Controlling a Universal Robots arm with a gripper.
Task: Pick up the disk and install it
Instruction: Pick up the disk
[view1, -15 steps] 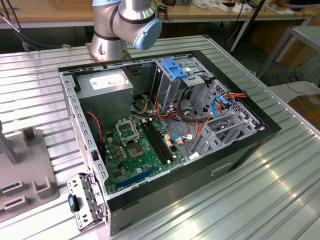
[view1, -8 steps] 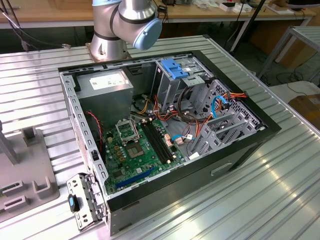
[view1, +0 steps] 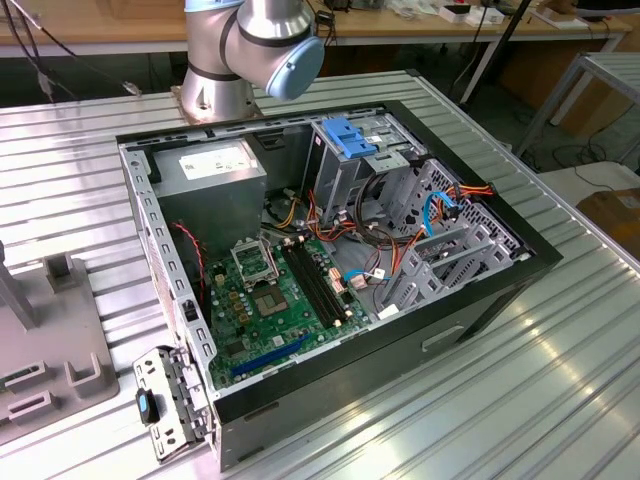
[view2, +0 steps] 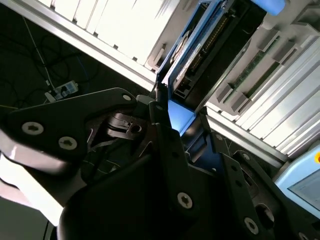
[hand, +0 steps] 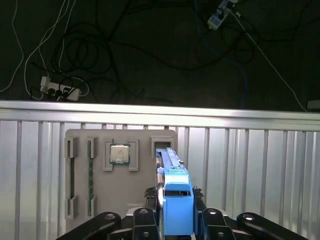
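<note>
In the first wrist view the disk (hand: 176, 197) stands on edge, its light-blue bracket facing the camera. My gripper (hand: 177, 220) is shut on it, one black finger (hand: 145, 220) on each side. The disk's far end sits at a slot (hand: 161, 146) of the grey fixture tray (hand: 140, 200); whether it is clear of the slot I cannot tell. In the second wrist view the same disk (view2: 200, 50) runs away from the gripper (view2: 185, 130), its blue bracket (view2: 179, 116) between the fingers.
The fixture tray also holds a processor chip (hand: 120, 153) and a memory stick (hand: 90, 175). In the exterior view the open computer case (view1: 480, 330) lies on the ribbed metal table (view1: 500, 420), with a drive cage and blue latch (view1: 350, 138), a power-supply box (view1: 215, 170) and the motherboard (view1: 280, 300).
</note>
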